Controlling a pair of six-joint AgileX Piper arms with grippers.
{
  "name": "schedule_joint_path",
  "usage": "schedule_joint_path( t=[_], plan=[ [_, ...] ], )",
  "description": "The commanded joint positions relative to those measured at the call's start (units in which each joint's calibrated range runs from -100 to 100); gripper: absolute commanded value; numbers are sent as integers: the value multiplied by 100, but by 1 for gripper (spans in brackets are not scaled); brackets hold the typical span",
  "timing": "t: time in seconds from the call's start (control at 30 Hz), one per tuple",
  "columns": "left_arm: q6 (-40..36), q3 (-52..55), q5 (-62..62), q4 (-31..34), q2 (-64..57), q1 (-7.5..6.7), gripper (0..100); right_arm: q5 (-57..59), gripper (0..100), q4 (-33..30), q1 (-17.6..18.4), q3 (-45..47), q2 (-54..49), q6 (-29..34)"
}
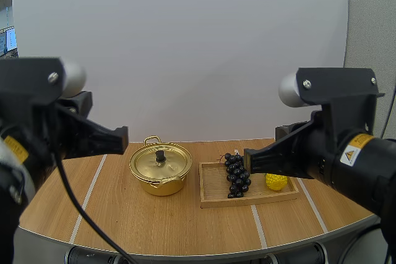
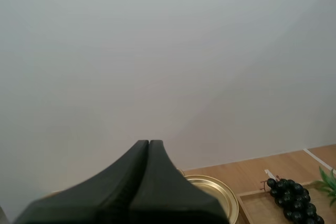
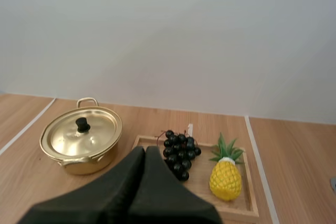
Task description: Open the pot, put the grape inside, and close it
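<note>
Now, in the high view, the pot (image 1: 160, 168) is seen on the table (image 1: 124, 214) with its lid (image 1: 148, 164) on and the black knob (image 1: 160, 154) upright at the centre. Just beside it lies the tray (image 1: 213, 197), where the grapes (image 1: 236, 176) are laid next to a pineapple (image 1: 276, 182). The left gripper (image 1: 122, 139) is held in the air to the pot's left and the right gripper (image 1: 249, 160) above the tray, both clear of everything. Over to the left wrist view: the left gripper (image 2: 149, 148) is seen with fingers pressed together into one wedge, nothing between them, the pot's rim and the grapes beyond. In the right wrist view the right gripper (image 3: 145, 153) is closed the same way and empty, with pot, grapes and pineapple spread out ahead. The lid is judged thin, light and smooth, likely slippery at the rim, so the knob is the place to be pinched. The grapes are judged soft, loose and easily crushed, best taken gently across the thick of the bunch.
</note>
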Motion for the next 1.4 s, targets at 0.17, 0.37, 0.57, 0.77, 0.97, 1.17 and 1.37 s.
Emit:
schedule_joint_path(
  t=[0.17, 0.37, 0.57, 0.77, 0.97, 1.17, 1.37],
  plan=[
    [198, -316, 185, -327, 1746, 9, 0, 237, 0, 8, -19, -49, 1307, 47],
    [583, -616, 185, -435, 2963, 9, 0, 237, 0, 8, -19, -49, 2174, 47],
    [1420, -842, 185, -1104, 4020, 9, 0, 41, 0, 8, -19, -49, 2994, 47],
    [1712, -841, 185, -1431, 4696, 9, 2, 31, 0, -38, -19, -49, 3484, 47],
    [1712, -841, -75, -1489, 4905, 9, 34, -12, 22, -181, -19, -49, 3524, 47],
    [1817, -841, -28, -1453, 4881, 9, 100, -196, 98, -157, -19, -49, 3524, 47],
    [2094, -841, 484, -1443, 4881, 9, 100, -164, 100, -122, -19, -49, 3524, 110]
  ],
)
